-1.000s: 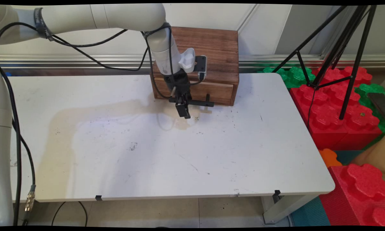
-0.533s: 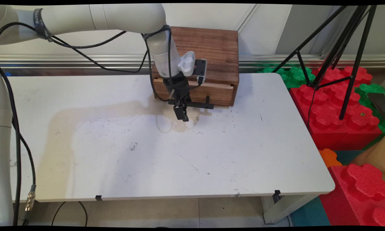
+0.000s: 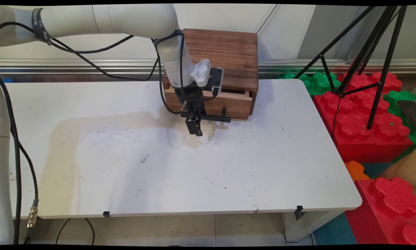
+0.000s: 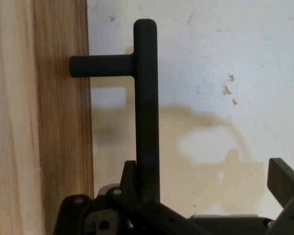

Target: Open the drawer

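A brown wooden box [image 3: 225,52] stands at the table's far edge, its drawer [image 3: 237,103] pulled out a little, with a dark gap showing above the drawer front. A black bar handle [image 3: 213,118] sticks out from the drawer front. My gripper [image 3: 195,125] hangs at the handle's left end, pointing down at the table. In the hand view the handle [image 4: 147,122] runs up between the fingers of my open gripper [image 4: 206,174]. The left finger [image 4: 129,176] sits against the bar, between it and the drawer front [image 4: 59,127]. The right finger [image 4: 284,181] stands well apart.
The white table [image 3: 228,166] carries the arm's brownish shadow in front of the box. A black tripod [image 3: 378,69] and red and green foam blocks [image 3: 367,132] stand off the table's right side. Black cables hang from the arm on the left.
The drawer has slid out toward the table's near side, and my gripper has moved with the handle, slightly nearer and lower in the picture.
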